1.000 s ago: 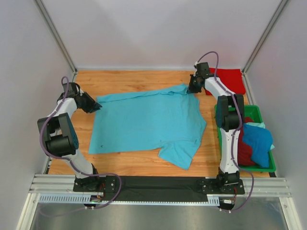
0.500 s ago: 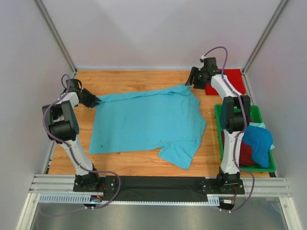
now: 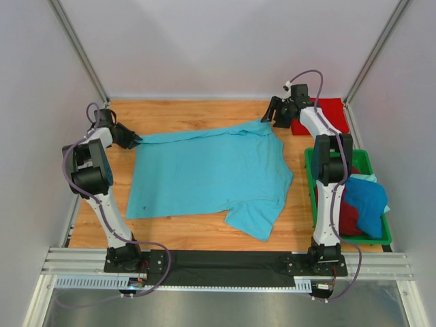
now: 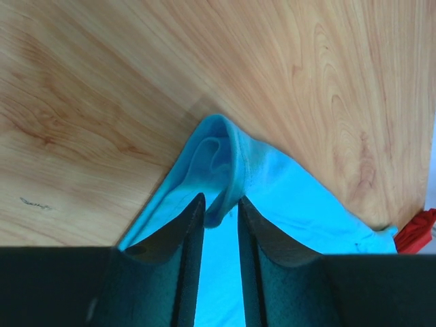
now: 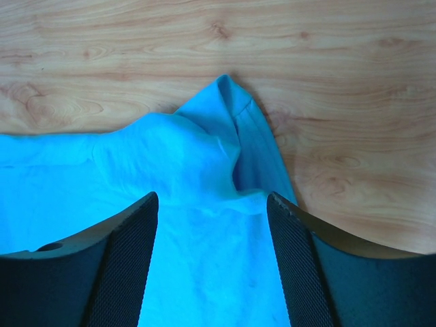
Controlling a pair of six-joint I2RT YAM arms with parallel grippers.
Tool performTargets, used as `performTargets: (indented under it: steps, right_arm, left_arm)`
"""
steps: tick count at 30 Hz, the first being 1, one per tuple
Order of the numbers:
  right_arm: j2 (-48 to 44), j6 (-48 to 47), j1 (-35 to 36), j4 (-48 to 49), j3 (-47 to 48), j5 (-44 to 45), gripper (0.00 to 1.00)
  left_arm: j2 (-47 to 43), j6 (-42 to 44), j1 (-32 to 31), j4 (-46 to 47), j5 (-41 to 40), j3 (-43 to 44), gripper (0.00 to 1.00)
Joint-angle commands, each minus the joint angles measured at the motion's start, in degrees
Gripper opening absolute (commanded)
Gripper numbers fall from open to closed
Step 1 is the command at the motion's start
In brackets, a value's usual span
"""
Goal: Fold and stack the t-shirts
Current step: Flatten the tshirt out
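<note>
A light turquoise t-shirt [image 3: 211,174] lies spread flat on the wooden table. Its far left corner lies at my left gripper [image 3: 134,142]. In the left wrist view that gripper [image 4: 218,204] stands narrow, closing on a fold of the turquoise cloth [image 4: 286,191]. My right gripper [image 3: 271,117] hovers open just over the shirt's far right corner. The right wrist view shows the right gripper [image 5: 212,201] spread wide above the bunched corner [image 5: 170,157], holding nothing. A bright red t-shirt [image 3: 327,109] lies folded at the back right.
A green tray [image 3: 385,238] at the right edge holds a deeper blue t-shirt [image 3: 368,201] and a dark red one [image 3: 346,211]. White walls close in the table on three sides. A red edge [image 4: 419,231] shows at the far right of the left wrist view.
My right gripper has opened, let go of the shirt's far right corner and risen slightly. My left gripper has moved down and back to the far left corner.
</note>
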Motion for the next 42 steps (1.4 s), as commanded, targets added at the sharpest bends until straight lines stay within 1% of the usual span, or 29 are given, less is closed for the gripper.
performTargets:
  steps: [1,4,5,9,10,13,20,23,27,32,35,38,42]
  right_arm:
    - [2.16,0.09,-0.26,2.51,3.93,-1.96,0.66]
    - [2.78,-0.26,-0.34,1.63,4.56,-2.22,0.63]
    - [2.78,-0.52,-0.43,1.72,4.3,-2.39,0.62]
    - [2.08,-1.75,-0.43,2.07,2.63,-3.1,0.62]
    - [2.08,-2.02,-0.52,2.07,2.37,-3.1,0.63]
    - [1.99,-3.16,-0.43,1.89,2.01,-3.71,0.63]
    - [1.9,-5.09,-0.69,2.6,0.43,-5.99,0.63]
    - [2.6,-5.18,-1.4,3.21,0.95,-7.84,0.63]
    - [3.57,-6.06,-1.49,2.07,2.62,-7.49,0.64]
    - [4.89,-6.15,-1.57,2.07,3.77,-9.42,0.65]
    - [5.5,-4.84,-1.57,4.0,3.68,-11.61,0.62]
    - [5.85,-2.91,-1.49,5.4,4.12,-11.18,0.58]
    - [5.68,-1.85,-1.4,5.94,4.91,-9.34,0.56]
  left_arm:
    - [-0.04,0.48,0.16,-0.19,-1.25,2.39,0.31]
    - [0.48,1.19,0.25,-0.89,-1.52,3.01,0.28]
    - [1.0,1.36,0.25,-0.98,-1.43,3.71,0.24]
    - [2.15,2.33,0.16,-1.69,-1.17,4.86,0.16]
    - [2.33,2.42,0.25,-1.95,-1.08,5.03,0.1]
    - [2.5,3.03,0.16,-2.82,-0.99,5.82,0.0]
    - [1.8,3.73,0.07,-3.44,-0.9,6.18,0.0]
    - [1.54,4.09,0.07,-3.71,-0.55,5.91,0.0]
    - [0.83,4.35,0.07,-3.71,-0.38,5.12,0.0]
    - [0.04,4.0,-0.02,-3.53,0.24,4.24,0.0]
    - [-0.31,4.09,-0.1,-3.62,0.42,4.07,0.0]
    - [-0.92,4.09,-0.19,-3.53,0.33,3.54,0.0]
    - [-1.54,4.26,-0.28,-3.62,0.5,2.57,0.0]
